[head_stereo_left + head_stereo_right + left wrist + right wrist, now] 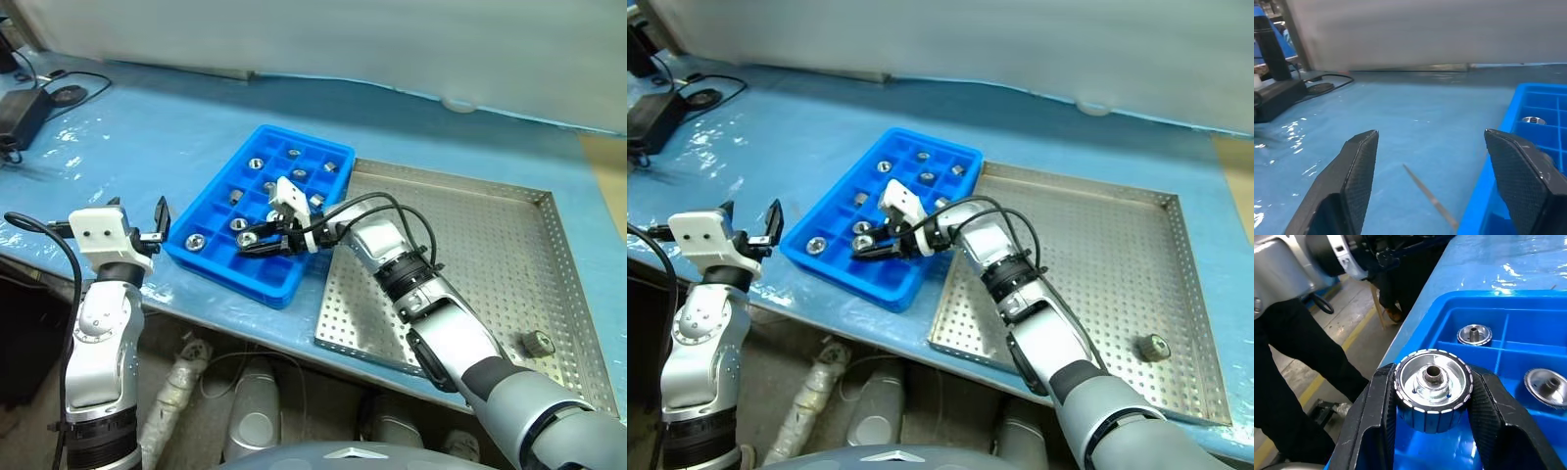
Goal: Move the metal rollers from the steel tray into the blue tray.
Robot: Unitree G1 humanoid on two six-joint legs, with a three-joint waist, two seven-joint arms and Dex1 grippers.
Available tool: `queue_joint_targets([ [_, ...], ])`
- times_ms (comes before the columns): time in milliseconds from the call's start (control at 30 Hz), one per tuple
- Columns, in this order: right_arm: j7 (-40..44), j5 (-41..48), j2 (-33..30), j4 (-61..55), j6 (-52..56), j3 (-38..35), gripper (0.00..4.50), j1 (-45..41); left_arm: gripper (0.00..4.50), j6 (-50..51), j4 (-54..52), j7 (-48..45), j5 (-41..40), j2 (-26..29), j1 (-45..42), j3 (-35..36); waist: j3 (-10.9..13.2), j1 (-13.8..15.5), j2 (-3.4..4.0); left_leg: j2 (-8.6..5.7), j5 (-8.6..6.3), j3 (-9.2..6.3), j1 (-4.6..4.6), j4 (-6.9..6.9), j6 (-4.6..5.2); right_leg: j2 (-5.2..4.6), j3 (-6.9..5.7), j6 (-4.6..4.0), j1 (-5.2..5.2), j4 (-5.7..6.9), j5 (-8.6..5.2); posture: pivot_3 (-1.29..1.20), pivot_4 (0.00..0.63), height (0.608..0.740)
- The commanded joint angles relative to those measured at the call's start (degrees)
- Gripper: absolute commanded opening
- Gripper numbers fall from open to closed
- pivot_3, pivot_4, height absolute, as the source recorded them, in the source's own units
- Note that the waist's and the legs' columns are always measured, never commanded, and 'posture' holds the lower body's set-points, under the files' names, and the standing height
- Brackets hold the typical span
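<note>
- Most of the job looks done: the blue tray already has metal rollers in many of its compartments, spread from its far end down to the near-left corner, where one sits in a cell.
- The right gripper reaches over the near end of the blue tray, its two fingers pinching another roller by its ribbed side. It hangs above the compartments near the tray's near edge, not yet set down.
- Judging by this, the step in hand is the drop into a free cell; the cell right under the held roller looks free in the right wrist view, with filled cells beside it.
- The steel tray lies just beside the blue tray on the table. Its perforated floor is nearly bare: one last roller lies close to the near-right corner.
- So what is left seems to be this release, then one more trip for that last piece.
- The left gripper hangs off the blue tray's left side over the table's near edge, fingers spread wide and holding nothing.
</note>
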Motion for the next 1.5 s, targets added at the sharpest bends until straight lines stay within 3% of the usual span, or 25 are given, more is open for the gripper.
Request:
queue_joint_targets([
  [33,-0.30,-0.87,0.52,1.28,-1.73,-1.09,1.63,-1.13,3.64,-0.17,-2.78,0.27,0.40,0.30,0.61,0.21,0.01,1.17,0.01,-0.01,0.00,0.00,0.00,0.00,0.00,0.00,0.01,0.08,0.00,0.00,-0.05,0.59,0.150,0.740],
  [233,-1.14,-1.71,-1.57,0.91,-2.57,-2.64,3.62,-0.13,3.64,0.00,-0.09,-2.92,-1.25,1.02,-3.76,-2.38,0.01,3.11,0.03,-0.01,0.00,-0.01,0.02,0.00,-0.02,0.05,0.09,0.15,0.00,0.03,-0.09,0.50,0.150,0.740],
  [533,-3.58,4.51,-12.37,-15.40,5.81,-13.08,3.62,7.31,3.64,-1.53,10.04,-16.22,-6.13,1.22,-16.42,-10.76,0.00,1.45,0.01,-0.05,0.17,-0.01,0.15,0.10,-0.27,0.33,0.49,-0.19,0.02,0.18,0.23,0.24,0.150,0.740],
  [967,-12.94,10.44,-32.50,-43.76,22.49,-28.36,3.62,30.63,3.64,-7.02,28.39,-33.25,-7.73,-3.67,-29.68,-21.35,0.00,-10.39,0.02,-0.04,0.37,0.20,0.23,0.04,-0.54,0.48,0.74,-0.23,-0.02,-0.02,0.25,-0.13,0.150,0.740],
  [1133,-16.16,13.84,-36.28,-52.35,27.90,-35.45,3.62,40.87,3.64,-9.54,33.93,-36.37,-7.48,-6.12,-32.75,-23.32,-0.02,-13.25,0.05,-0.04,0.18,0.47,0.34,0.07,-0.23,0.48,0.94,-0.21,-0.05,-0.06,0.25,-0.23,0.150,0.740],
  [1267,-18.79,12.61,-39.34,-54.56,30.01,-38.82,3.62,50.37,3.64,-11.65,36.76,-38.43,-7.27,-7.57,-33.69,-24.28,-0.03,-14.12,0.03,-0.03,0.10,0.68,0.54,0.08,-0.10,0.44,1.04,0.17,0.07,-0.13,0.03,-0.25,0.150,0.740],
  [1500,-20.70,15.51,-40.50,-55.51,32.75,-45.89,3.62,59.06,3.64,-13.14,39.52,-40.22,-6.78,-8.62,-34.77,-24.42,-0.02,-14.94,0.00,-0.07,0.01,0.95,0.63,0.11,0.04,0.35,1.16,0.26,0.08,-0.23,-0.02,-0.28,0.150,0.740],
])
